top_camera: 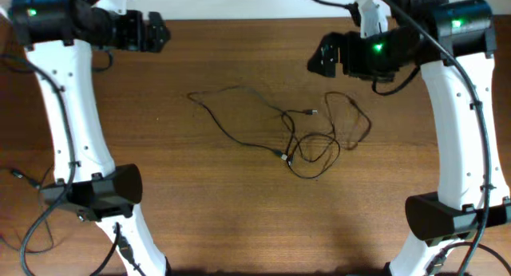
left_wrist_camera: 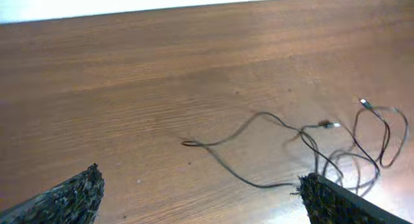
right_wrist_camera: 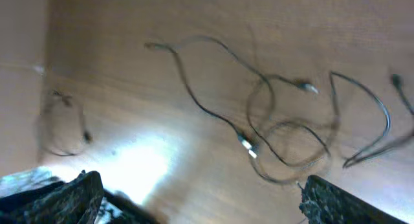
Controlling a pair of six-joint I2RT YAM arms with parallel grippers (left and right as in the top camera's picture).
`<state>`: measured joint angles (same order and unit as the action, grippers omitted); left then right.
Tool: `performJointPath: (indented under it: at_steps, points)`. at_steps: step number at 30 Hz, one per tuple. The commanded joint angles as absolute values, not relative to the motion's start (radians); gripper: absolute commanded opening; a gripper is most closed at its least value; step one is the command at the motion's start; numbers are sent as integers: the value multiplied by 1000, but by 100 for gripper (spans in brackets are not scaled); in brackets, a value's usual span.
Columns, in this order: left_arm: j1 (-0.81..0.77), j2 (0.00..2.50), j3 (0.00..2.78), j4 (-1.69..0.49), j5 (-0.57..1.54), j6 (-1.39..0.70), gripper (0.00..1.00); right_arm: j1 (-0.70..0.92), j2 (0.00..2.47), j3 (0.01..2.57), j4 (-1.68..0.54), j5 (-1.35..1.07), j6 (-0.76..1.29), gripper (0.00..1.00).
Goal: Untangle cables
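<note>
Here's the table (top_camera: 200,212), brown wood, and right around its middle lie the cables (top_camera: 307,140), thin black cords all looped over each other. The knotty part sits a touch toward the table's right half, with several overlapping loops. One long strand (top_camera: 231,108) runs out of it toward the table's left half and curls back at its tip. A small plug (top_camera: 313,112) pokes out on the far side of the loops, and another plug (top_camera: 283,156) sits on the near side.

The left gripper (top_camera: 156,33) hangs over the table's far left corner, well apart from the cords. From its wrist camera the two fingers (left_wrist_camera: 71,195) are spread wide with nothing between them but wood and a loop of cord, and the rest of the cords (left_wrist_camera: 323,146) lie off toward the right finger.

The right gripper (top_camera: 319,59) is over the table's far edge, just beyond the loops and not touching them. Its wrist picture is blurry, but the fingers (right_wrist_camera: 61,198) clearly stand wide apart and grip nothing, with the cords (right_wrist_camera: 284,133) spread across the wood ahead.
</note>
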<state>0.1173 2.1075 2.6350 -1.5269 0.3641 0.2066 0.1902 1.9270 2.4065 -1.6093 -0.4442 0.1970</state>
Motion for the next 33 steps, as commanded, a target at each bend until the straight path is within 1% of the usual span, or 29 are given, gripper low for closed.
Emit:
performJointPath:
  at_steps: [1, 3, 6, 8, 9, 10, 11, 12, 13, 14, 16, 19, 21, 23, 26, 28, 29, 30, 31, 32, 33]
  points:
    - [37, 2109, 2619, -1534, 379, 241, 100, 152, 1917, 2418, -1644, -244, 245, 99]
    - [-16, 2140, 2574, -1523, 378, 241, 98, 108, 1917, 2418, -1652, -239, 245, 99]
    - [-93, 2195, 2477, -1471, 377, 168, 93, 77, 1919, 2414, -1666, -238, 244, 99]
    - [-140, 2221, 2408, -1410, 325, 24, 88, 77, 1919, 2411, -1665, -231, 244, 99]
    - [-175, 2229, 2355, -1358, 229, -143, 87, 77, 1919, 2411, -1665, -231, 244, 99]
    - [-200, 2231, 2308, -1305, 186, -249, 88, 77, 1919, 2411, -1665, -231, 244, 99]
    - [-215, 2231, 2280, -1268, 186, -300, 88, 77, 1919, 2411, -1665, -231, 244, 99]
    - [-251, 2231, 2212, -1188, 185, -407, 77, 77, 1920, 2411, -1665, -230, 243, 99]
    - [-273, 2231, 2176, -1149, 185, -463, 72, 77, 1920, 2411, -1666, -230, 242, 99]
    - [-297, 2233, 2133, -1102, 185, -515, 69, 77, 1920, 2411, -1666, -230, 240, 99]
    - [-335, 2247, 2078, -1028, 184, -578, 70, 78, 1920, 2411, -1670, -230, 240, 99]
    - [-375, 2298, 2064, -1011, 126, -640, 70, 78, 1920, 2404, -1670, -228, 240, 99]
    - [-396, 2346, 2064, -1005, 42, -784, 70, 78, 1920, 2373, -1669, -224, 240, 99]
    - [-398, 2375, 2064, -976, 18, -853, 70, 78, 1920, 2330, -1669, -224, 240, 99]
    - [-398, 2410, 2064, -898, 18, -852, 70, 78, 1920, 2280, -1661, -224, 240, 99]
    - [-398, 2451, 2064, -886, 18, -852, 70, 79, 1920, 2266, -1657, -224, 240, 99]
    - [-398, 2465, 2064, -884, 18, -852, 68, 79, 1920, 2265, -1657, -224, 240, 99]
    - [-398, 2473, 2064, -878, 18, -852, 57, 79, 1920, 2265, -1657, -224, 240, 99]
    - [-398, 2483, 2064, -873, 18, -852, 49, 79, 1920, 2265, -1657, -224, 240, 99]
    - [-398, 2486, 2064, -873, 19, -852, 32, 79, 1920, 2265, -1657, -224, 240, 99]
    - [-396, 2485, 2064, -875, 18, -851, 22, 79, 1920, 2265, -1657, -224, 240, 99]
